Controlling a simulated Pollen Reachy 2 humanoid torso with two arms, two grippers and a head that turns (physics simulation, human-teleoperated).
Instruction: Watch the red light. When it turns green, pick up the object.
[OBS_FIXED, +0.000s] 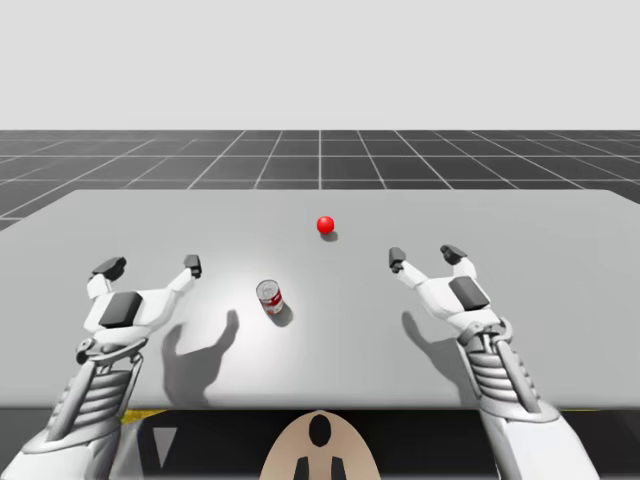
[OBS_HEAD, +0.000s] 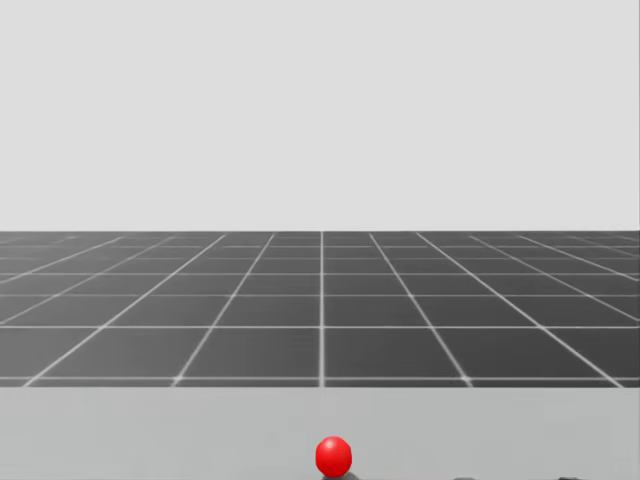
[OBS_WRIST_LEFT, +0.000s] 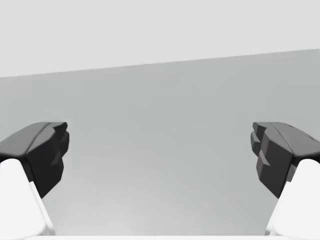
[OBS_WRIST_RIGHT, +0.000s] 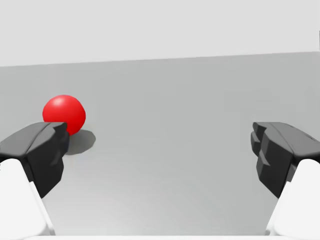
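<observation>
Now both sets of jaws stand wide apart, holding nothing: left gripper (OBS_FIXED: 150, 266) and right gripper (OBS_FIXED: 425, 257) hover over the table (OBS_FIXED: 560, 260). Between them, nearer my left, the red-and-white can (OBS_FIXED: 270, 298) stands on end, long axis about upright, lid up. Beyond it sits the red light ball (OBS_FIXED: 325, 225).

Bright, even and diffuse, lit from overhead, with the pale grey surface (OBS_FIXED: 560, 300) washed lightest in a soft patch between the left fingers (OBS_FIXED: 192, 265) and the can (OBS_FIXED: 270, 297), greyer farther out. Soft-edged grey shadows thrown on the surface behind both sets of fingers, darker and longer inward of the left fingers, fainter inward of the right fingers (OBS_FIXED: 397, 259). Small dark contact shadows tucked against the can and the red light (OBS_FIXED: 325, 225), with a pale highlight on the light's upper side, seen just beyond one of the right fingers.
</observation>
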